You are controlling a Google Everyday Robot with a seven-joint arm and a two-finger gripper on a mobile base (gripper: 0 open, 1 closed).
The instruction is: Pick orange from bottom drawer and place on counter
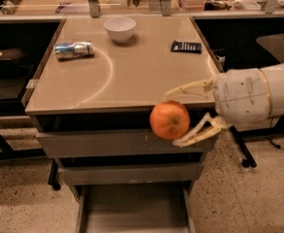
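Plainly, the gripper [172,120] clasps the smooth round orange [168,122] (just off the glossy beige counter [132,74]).

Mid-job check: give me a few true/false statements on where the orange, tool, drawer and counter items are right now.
1. The tool grips the orange. True.
2. The orange rests on the counter. False: it hangs in the tool just in front of the counter's front edge.
3. The bottom drawer is pulled open. True.
4. The white bowl sits in the bottom drawer. False: it stands on the counter near the far edge.
5. A can lies on its side on the counter. True.
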